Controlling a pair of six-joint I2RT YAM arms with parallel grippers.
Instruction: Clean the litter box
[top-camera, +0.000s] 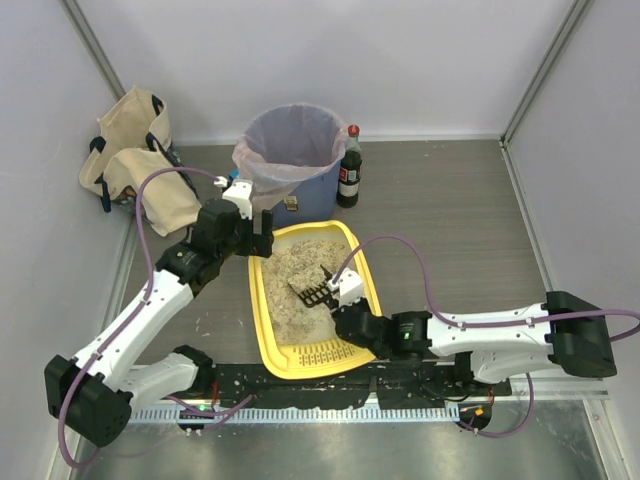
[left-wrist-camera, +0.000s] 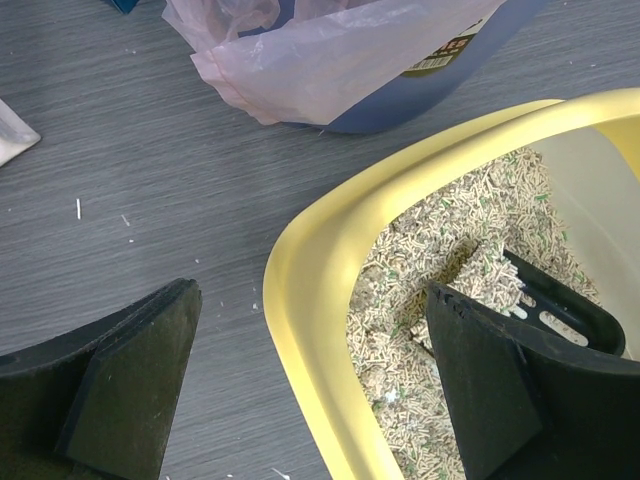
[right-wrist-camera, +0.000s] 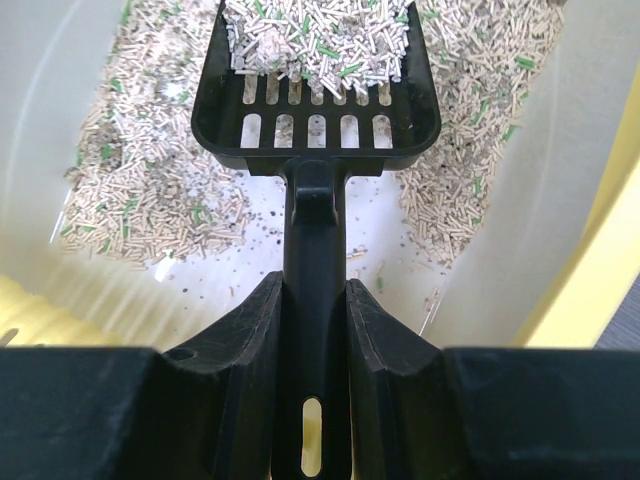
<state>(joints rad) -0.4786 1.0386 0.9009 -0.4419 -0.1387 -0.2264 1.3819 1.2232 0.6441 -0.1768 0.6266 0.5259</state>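
One shallow rectangular litter box of yellow plastic, round-cornered and with a slotted grille at its near end, lies on the grey wood-grain table between the two arms, just in front of a round blue bin lined with a thin translucent bag. Beige pellets, a few of them green, cover its far part; a patch of pale floor shows bare nearer the grille. The right gripper is clenched on the handle of a black plastic scoop, slotted and heaped with pellets, held over the litter. The left gripper is spread wide astride the box's far left rim, one finger over the table, the other inside above the pellets. A dark bottle with a red cap stands beside the bin, its label too small to read; a yellow label on the bin is half hidden by the liner and illegible. A cream canvas tote bag with dark straps slumps at the far left
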